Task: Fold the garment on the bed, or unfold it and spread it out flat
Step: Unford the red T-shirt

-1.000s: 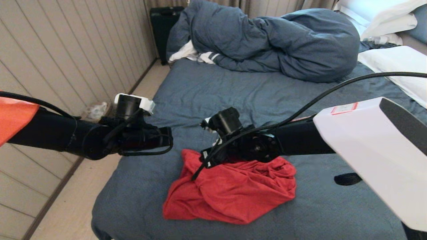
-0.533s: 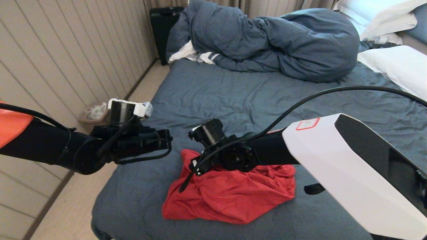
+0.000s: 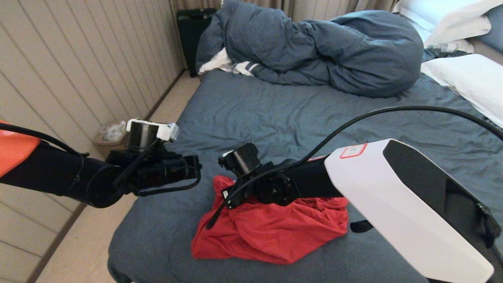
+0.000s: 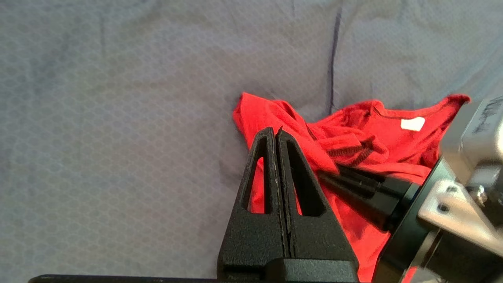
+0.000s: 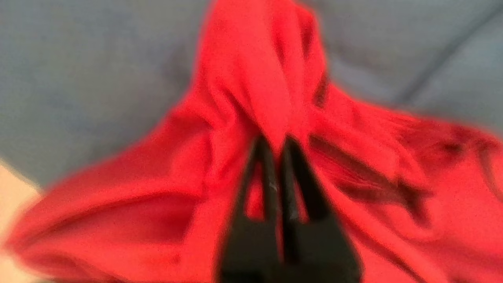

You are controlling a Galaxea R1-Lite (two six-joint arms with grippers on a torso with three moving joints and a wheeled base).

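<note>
While I watch from the head camera, the bed [image 3: 275,114] fills most of my view, its bunched duvet [image 3: 334,51] and a white pillow [image 3: 467,80] at the far end. My garment [image 3: 275,236] lies crumpled on the sheet near the bed's near edge. My right gripper [image 5: 275,143] is down on its upper folds, fingers clenched on a pinch of red cloth. My left gripper [image 4: 276,131] hangs above the garment's left edge, clenched and empty.

garment [image 5: 251,98] blurred in right wrist view, its lettering hidden in folds, right gripper [image 5: 275,143] smeared
</note>
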